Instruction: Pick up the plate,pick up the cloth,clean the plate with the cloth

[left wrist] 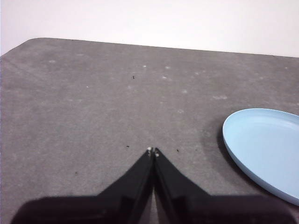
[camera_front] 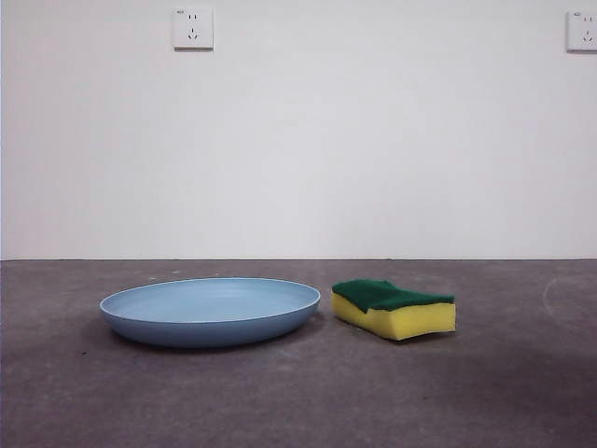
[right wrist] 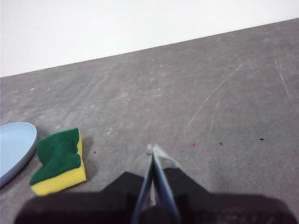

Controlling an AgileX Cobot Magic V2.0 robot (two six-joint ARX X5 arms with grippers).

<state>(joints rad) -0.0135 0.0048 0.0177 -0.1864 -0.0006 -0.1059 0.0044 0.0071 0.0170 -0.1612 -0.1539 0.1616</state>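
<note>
The light-blue plate (camera_front: 210, 310) lies flat on the grey table, left of centre in the front view. Close to its right rests the cloth (camera_front: 394, 308), a yellow sponge with a green top, apart from the plate by a small gap. No arm shows in the front view. My left gripper (left wrist: 153, 150) is shut and empty above bare table, with the plate (left wrist: 266, 149) off to one side of it. My right gripper (right wrist: 153, 149) is shut and empty too, the cloth (right wrist: 59, 161) and the plate's rim (right wrist: 16, 149) lying some way off to its side.
A white wall with two sockets (camera_front: 193, 29) stands behind the table. The grey tabletop (camera_front: 298, 401) stretches in front of and to both sides of the two objects.
</note>
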